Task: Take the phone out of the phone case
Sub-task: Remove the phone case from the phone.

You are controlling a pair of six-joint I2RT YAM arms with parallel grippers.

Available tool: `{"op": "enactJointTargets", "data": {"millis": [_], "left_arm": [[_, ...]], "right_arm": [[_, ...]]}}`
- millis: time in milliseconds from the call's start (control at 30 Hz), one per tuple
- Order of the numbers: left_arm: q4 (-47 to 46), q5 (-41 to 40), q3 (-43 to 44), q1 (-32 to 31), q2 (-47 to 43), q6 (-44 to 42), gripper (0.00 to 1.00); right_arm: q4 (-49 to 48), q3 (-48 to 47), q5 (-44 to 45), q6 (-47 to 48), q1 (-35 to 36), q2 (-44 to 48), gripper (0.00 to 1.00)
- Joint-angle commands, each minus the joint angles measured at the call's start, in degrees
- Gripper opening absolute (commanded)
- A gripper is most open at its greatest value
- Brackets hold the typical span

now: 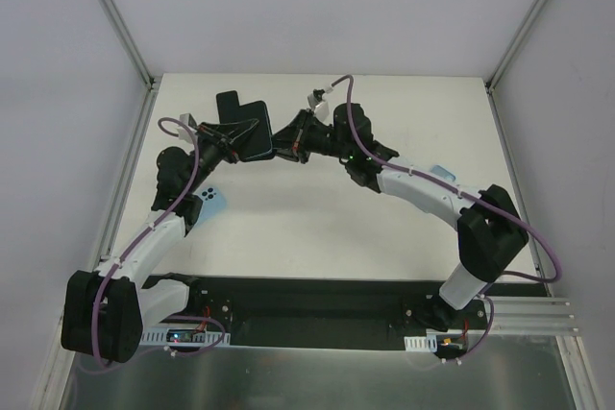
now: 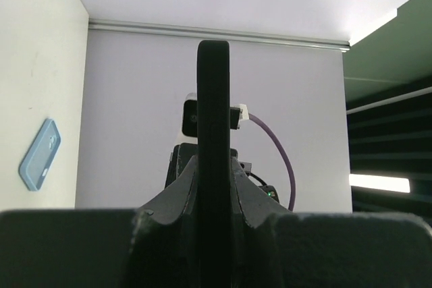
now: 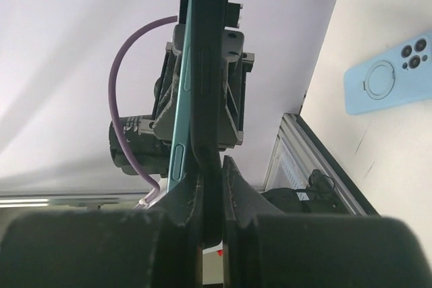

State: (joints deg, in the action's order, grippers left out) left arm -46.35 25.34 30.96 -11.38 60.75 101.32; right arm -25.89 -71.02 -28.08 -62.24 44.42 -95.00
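Above the table's far middle both grippers hold one slab between them. It is a teal phone (image 3: 180, 109) in a black phone case (image 3: 210, 45). In the top view the phone case (image 1: 231, 105) sticks up and away from the left gripper (image 1: 233, 141). My left gripper (image 2: 214, 166) is shut across the slab, seen edge-on as a black bar (image 2: 214, 99). Facing it, my right gripper (image 3: 212, 183) is shut on the case's black edge, and the teal phone lies just outside its left finger (image 3: 185, 197). The right gripper (image 1: 285, 144) meets the slab from the right.
A second, light blue phone case (image 1: 213, 197) lies flat on the white table (image 1: 317, 228) beside the left arm; it shows too as the light blue case (image 2: 40, 153) and the light blue case (image 3: 395, 72). A small light blue thing (image 1: 438, 172) peeks out behind the right arm. Metal frame posts edge the table.
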Motion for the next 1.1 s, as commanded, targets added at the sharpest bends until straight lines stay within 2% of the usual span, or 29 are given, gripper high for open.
{"op": "enactJointTargets", "data": {"millis": [0, 100, 133, 167, 233, 267, 333, 367, 433, 533, 600, 667, 767, 833, 1067], "left_arm": [[-1.5, 23.5, -0.6, -5.8, -3.2, -6.3, 0.00], [-1.0, 25.0, -0.6, -5.8, -3.1, -9.9, 0.02], [-0.9, 25.4, -0.5, -5.8, -3.2, -11.2, 0.26], [-0.7, 25.6, -0.4, -5.8, -3.3, -12.0, 0.43], [3.4, 26.3, 0.6, -5.8, -3.9, -15.5, 0.67], [6.2, 26.4, 1.0, -5.8, -4.2, -17.4, 0.72], [15.0, 25.6, 2.2, -5.8, -5.6, -23.1, 0.79], [17.3, 25.3, 2.4, -5.7, -6.2, -24.9, 0.89], [23.2, 24.6, 2.9, -5.6, -7.2, -29.4, 0.92], [28.0, 23.0, 2.9, -5.6, -7.4, -32.7, 0.93], [32.0, 20.3, 3.2, -5.6, -6.3, -34.6, 0.92], [36.7, 17.5, 3.2, -5.7, -5.3, -36.9, 0.92], [37.9, 12.5, 2.0, -6.0, -3.2, -39.0, 0.93], [39.0, 10.3, 2.2, -6.7, -1.2, -41.1, 0.97], [39.3, 12.3, 3.8, -7.6, 8.8, -44.7, 0.99]], "right_arm": [[-2.9, -2.0, 12.2, 2.6, -2.8, 0.2, 0.01], [2.6, 0.7, 13.0, 6.9, -4.8, 4.4, 0.01], [5.1, 1.1, 13.6, 11.1, -5.6, 5.6, 0.01], [7.8, 1.4, 15.0, 13.5, -5.8, 7.0, 0.01], [17.6, 1.1, 16.8, 19.6, -6.3, 10.6, 0.02], [20.5, 1.0, 18.7, 25.4, -6.3, 11.7, 0.01], [28.9, 1.0, 20.6, 30.2, -6.3, 15.0, 0.02], [31.6, 1.1, 22.5, 34.9, -6.3, 16.1, 0.01], [38.8, 1.0, 24.7, 39.4, -6.3, 18.2, 0.01], [48.5, 1.4, 27.6, 46.8, -5.9, 19.5, 0.02], [53.5, 2.3, 33.2, 50.2, -5.5, 19.9, 0.02], [55.3, 4.3, 36.1, 51.3, -4.5, 20.0, 0.01], [57.8, 5.1, 38.0, 50.9, -2.4, 18.5, 0.01], [59.5, 4.6, 40.4, 50.3, 0.1, 15.6, 0.01], [60.6, 0.5, 43.4, 49.3, 5.8, 3.3, 0.02]]}}
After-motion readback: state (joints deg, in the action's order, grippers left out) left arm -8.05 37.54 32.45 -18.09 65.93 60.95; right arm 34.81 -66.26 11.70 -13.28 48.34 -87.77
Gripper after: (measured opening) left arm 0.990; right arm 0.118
